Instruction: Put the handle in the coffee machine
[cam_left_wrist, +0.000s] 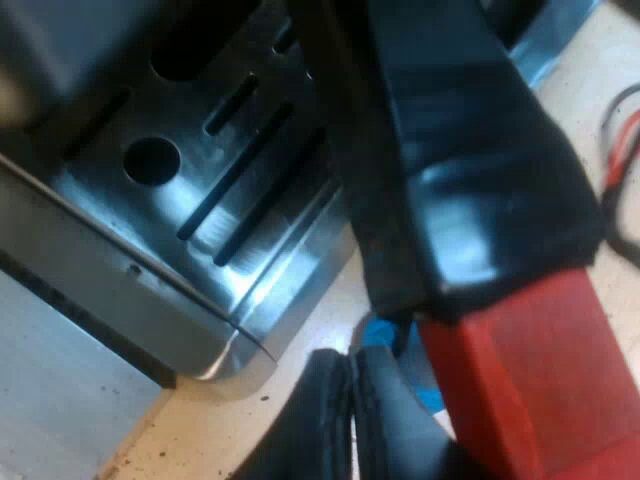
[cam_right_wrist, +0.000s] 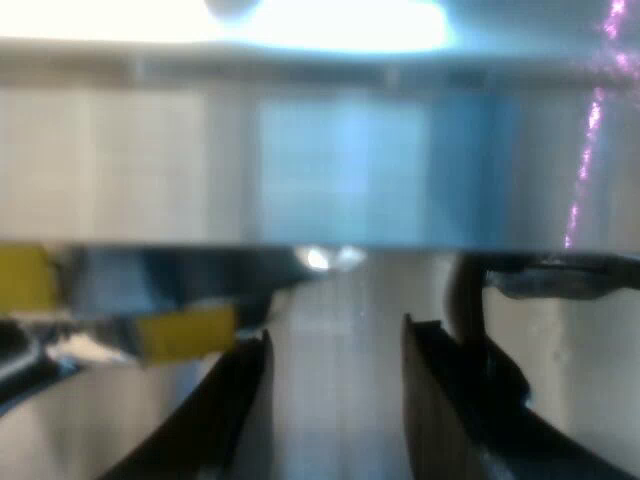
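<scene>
— What is seen largest?
— The coffee machine (cam_right_wrist: 320, 160). Its slotted metal tray (cam_left_wrist: 290, 270) is seen from above, set on the pale worktop (cam_left_wrist: 300, 340).
— Where is the handle found?
— The handle (cam_left_wrist: 480, 180) is seen near the tray's edge, its red end (cam_left_wrist: 540, 390) turned away from the machine. Whether it is locked in cannot be told.
— And the end effectors?
— The left end effector (cam_left_wrist: 352, 365) is closed, fingers pressed together, just beside the red end. The right end effector (cam_right_wrist: 335, 345) is held apart, facing the machine's metal front.

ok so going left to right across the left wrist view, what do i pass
slotted metal tray of the espresso machine → dark handle → red end of that handle
</scene>
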